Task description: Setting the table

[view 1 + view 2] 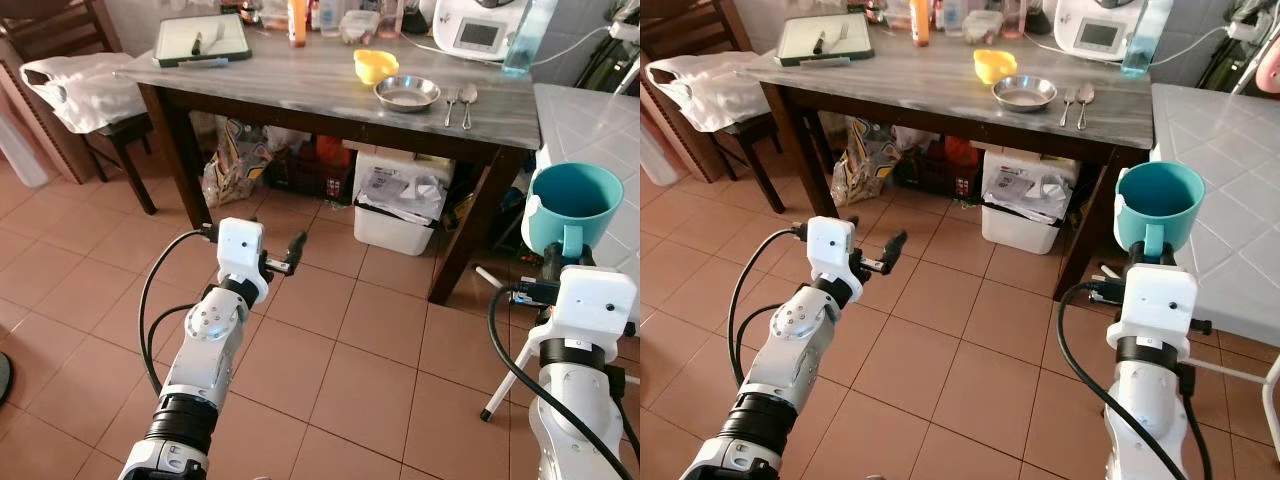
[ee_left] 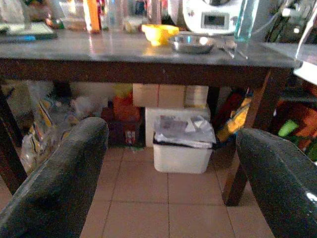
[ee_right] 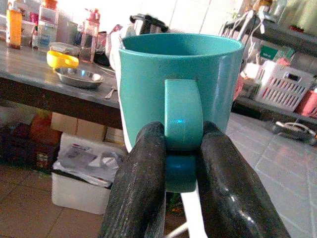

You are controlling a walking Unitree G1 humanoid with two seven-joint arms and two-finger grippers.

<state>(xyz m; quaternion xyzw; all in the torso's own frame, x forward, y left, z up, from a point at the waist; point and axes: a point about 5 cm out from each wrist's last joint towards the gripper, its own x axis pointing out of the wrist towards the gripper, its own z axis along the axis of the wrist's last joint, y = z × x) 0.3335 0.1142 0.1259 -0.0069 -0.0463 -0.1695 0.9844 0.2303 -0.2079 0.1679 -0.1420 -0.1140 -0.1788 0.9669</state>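
Note:
My right gripper (image 3: 181, 163) is shut on the handle of a teal mug (image 1: 572, 207), held upright in front of the right end of the grey table (image 1: 300, 80). On the table lie a yellow bowl (image 1: 375, 65), a steel plate (image 1: 407, 93), and a fork and spoon (image 1: 460, 103) side by side. My left gripper (image 1: 285, 258) is open and empty, raised over the tiled floor short of the table; its black fingers (image 2: 59, 183) frame the space under the table.
A white bin (image 1: 400, 210), boxes and bags sit under the table. A cutting board with a knife (image 1: 202, 40), bottles and a white appliance (image 1: 478, 28) stand at the table's back. A chair with a white bag (image 1: 85, 85) is at left. A white tiled counter (image 1: 595, 130) is at right.

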